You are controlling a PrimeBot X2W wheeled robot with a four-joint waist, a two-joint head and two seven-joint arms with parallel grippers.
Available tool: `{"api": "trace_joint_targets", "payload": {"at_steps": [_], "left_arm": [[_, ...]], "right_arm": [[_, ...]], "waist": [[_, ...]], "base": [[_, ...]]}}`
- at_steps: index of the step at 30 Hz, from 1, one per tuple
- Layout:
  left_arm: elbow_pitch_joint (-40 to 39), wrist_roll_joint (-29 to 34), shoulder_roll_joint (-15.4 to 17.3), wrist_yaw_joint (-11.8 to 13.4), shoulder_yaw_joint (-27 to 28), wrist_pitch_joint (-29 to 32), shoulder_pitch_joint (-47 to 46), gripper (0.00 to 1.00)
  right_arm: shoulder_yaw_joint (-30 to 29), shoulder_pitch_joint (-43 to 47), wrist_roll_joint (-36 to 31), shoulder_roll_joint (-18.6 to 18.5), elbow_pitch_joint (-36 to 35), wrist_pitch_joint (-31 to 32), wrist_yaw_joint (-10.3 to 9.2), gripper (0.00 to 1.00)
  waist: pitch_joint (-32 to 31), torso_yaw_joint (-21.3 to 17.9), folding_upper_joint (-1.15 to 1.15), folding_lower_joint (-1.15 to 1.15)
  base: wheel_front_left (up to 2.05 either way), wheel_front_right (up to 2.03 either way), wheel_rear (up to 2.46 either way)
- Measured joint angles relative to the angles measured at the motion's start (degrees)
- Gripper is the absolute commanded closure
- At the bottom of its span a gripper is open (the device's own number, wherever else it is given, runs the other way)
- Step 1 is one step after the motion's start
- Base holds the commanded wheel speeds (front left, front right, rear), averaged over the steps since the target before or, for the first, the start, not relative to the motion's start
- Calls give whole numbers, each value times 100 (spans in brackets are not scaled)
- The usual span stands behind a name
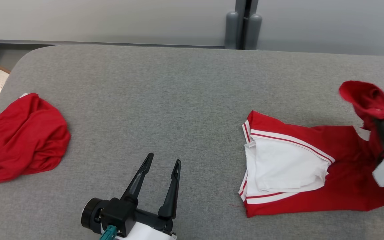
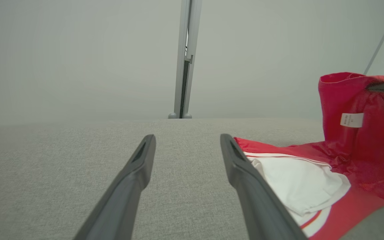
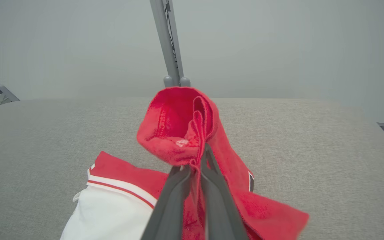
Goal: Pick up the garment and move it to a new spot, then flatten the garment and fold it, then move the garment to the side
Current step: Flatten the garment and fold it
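A broad bare stretch of the grey table (image 1: pixel 192 100) lies between the crumpled red cloth (image 1: pixel 22 136) at its left and the garment (image 1: pixel 312 166) spread at its right. The left gripper (image 1: pixel 164 158), fingers apart, sits at the near edge of that gap. At the right edge, the right gripper (image 1: pixel 378 122) pinches a raised fold that stands above the table. Grey posts (image 1: pixel 243 26) rise beyond the far edge.

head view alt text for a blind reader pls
The right gripper, at the right edge, is shut on a lifted fold of a red and white garment whose rest lies on a grey table. The left gripper is open and empty at bottom centre; a second red garment lies crumpled at far left.
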Motion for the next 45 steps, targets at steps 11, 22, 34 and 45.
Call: {"api": "trace_joint_targets", "payload": {"at_steps": [11,22,34,45], "left_arm": [[127,45,-82,-100,-52,-1,64,0],[165,44,-105,-125,-71,-1,105,0],[189,44,-114,-99,54,0,152,0],[75,103,-118,-73,245,0,289,0]], "right_arm": [[808,25,-70,935,961,-595,-1,100],[1220,-79,-53,1126,1602,-810,-1,100],[756,348,513,1102,463,-886,-1,0],[716,1192,219,151,410,-2473,-2,0]], "waist": [[-117,580,0,0],[-119,840,0,0],[-192,672,0,0],[-444,254,0,0]], "base": [[0,0,0],[0,0,0],[0,0,0],[0,0,0]]}}
